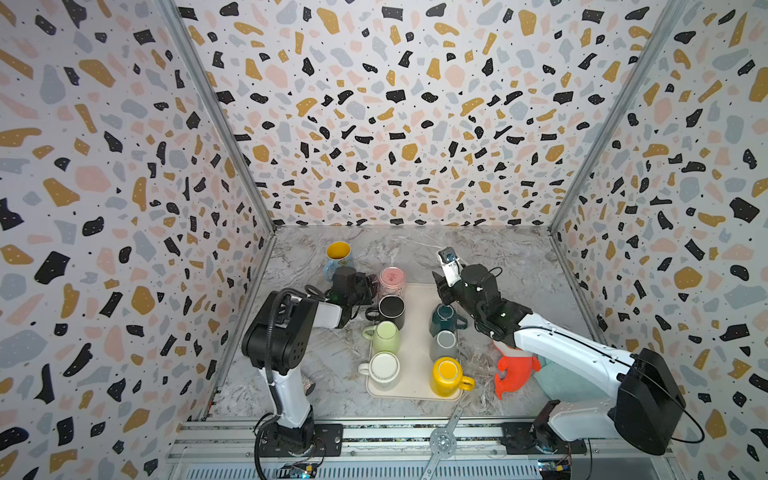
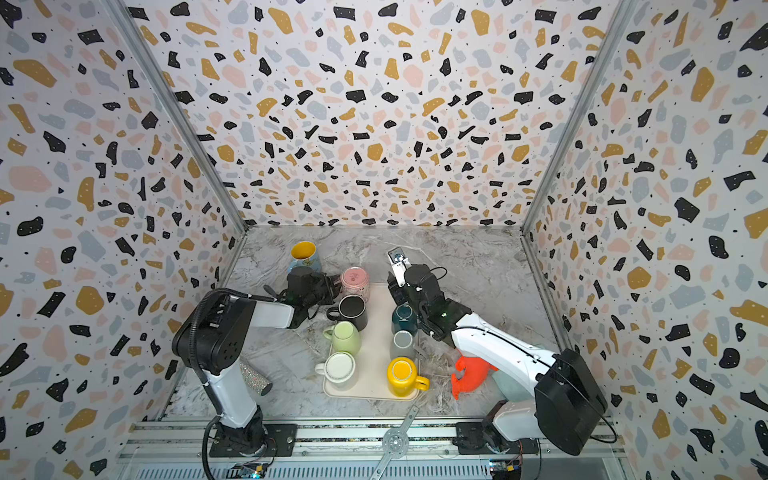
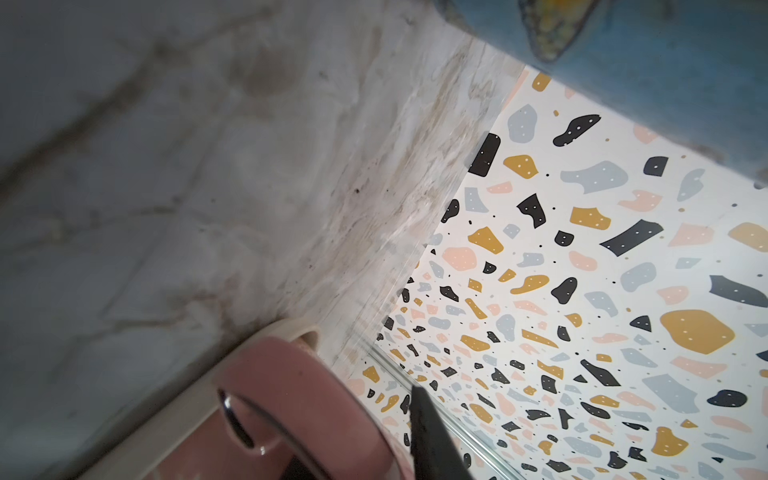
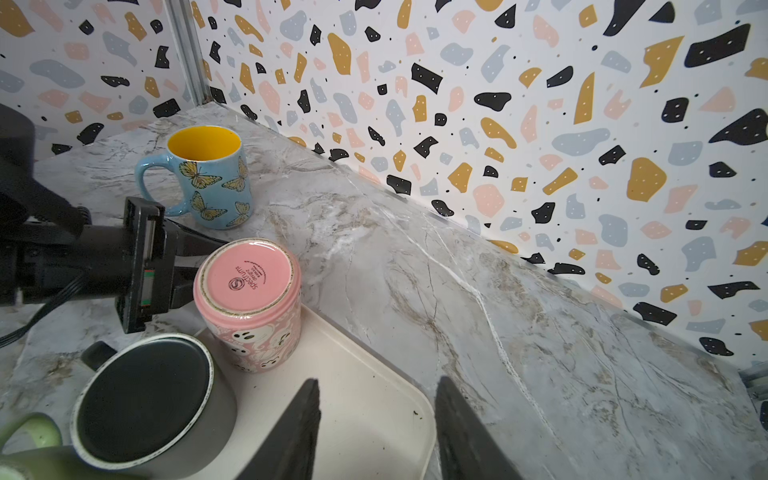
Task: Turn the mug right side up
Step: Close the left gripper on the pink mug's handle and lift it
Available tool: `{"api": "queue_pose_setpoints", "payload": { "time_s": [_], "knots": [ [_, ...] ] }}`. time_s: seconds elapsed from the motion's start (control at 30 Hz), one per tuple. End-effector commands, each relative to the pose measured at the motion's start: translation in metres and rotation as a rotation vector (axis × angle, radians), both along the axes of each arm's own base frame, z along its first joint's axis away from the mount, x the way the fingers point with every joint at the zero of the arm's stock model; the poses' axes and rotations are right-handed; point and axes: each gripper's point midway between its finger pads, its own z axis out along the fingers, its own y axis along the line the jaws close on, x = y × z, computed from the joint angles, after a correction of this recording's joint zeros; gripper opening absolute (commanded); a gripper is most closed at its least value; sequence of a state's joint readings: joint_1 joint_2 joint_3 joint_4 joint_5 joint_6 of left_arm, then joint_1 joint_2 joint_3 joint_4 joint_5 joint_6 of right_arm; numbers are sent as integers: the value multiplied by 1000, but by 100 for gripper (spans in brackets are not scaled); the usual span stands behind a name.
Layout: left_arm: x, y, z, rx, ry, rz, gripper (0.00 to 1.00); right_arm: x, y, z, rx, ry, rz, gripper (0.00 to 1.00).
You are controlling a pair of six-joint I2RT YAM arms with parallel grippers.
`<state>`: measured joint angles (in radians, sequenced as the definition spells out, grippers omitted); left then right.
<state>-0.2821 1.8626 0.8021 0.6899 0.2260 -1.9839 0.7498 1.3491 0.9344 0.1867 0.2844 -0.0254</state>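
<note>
The pink mug (image 1: 391,279) stands bottom up on its rim at the far left corner of the cream tray (image 1: 417,332), its flat printed base facing the ceiling (the right wrist view shows that base plainly (image 4: 248,277)). Just beyond it, off the tray on the marble tabletop (image 1: 519,270), a blue butterfly mug (image 1: 338,255) stands upright. A black mug (image 1: 391,309) sits upside down right beside the pink one on the near side.

The left end effector (image 4: 189,270) lies level and comes at the pink mug from its left side. Its dark fingers (image 4: 183,253) run up to the mug's wall, and their tips are hidden behind the mug in the right wrist view. In the left wrist view a pink part of the mug (image 3: 299,395) fills the corner nearest the camera with one dark finger (image 3: 432,436) just beside it. The other finger is out of sight, and the jaws are parted only a little, but I cannot tell whether they have hold of the mug.

The right end effector (image 4: 378,382) hangs over the tray's far end, to the right of the pink mug and apart from it. Its two fingers are spread with only bare tray between them, holding nothing.
</note>
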Motion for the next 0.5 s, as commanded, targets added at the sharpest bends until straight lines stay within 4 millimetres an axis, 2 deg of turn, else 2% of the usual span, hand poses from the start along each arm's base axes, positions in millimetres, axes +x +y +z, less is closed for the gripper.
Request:
{"api": "queue_pose_setpoints", "payload": {
  "time_s": [0.0,0.07,0.2,0.33,0.47],
  "knots": [
    [7,-12,10,-26,-43,-25,19,0,-6,28,50,-45,-19,47],
    [8,-14,10,-31,-44,-29,11,0,-6,28,50,-44,-20,47],
    [10,-18,7,-37,-41,-36,1,1,-7,27,48,-45,-24,47],
    [17,-22,10,-68,-58,-25,0,1,-9,26,46,-44,-32,47],
    [30,-29,28,-126,-131,-28,0,1,-12,25,44,-43,-38,47]
  ]
}}
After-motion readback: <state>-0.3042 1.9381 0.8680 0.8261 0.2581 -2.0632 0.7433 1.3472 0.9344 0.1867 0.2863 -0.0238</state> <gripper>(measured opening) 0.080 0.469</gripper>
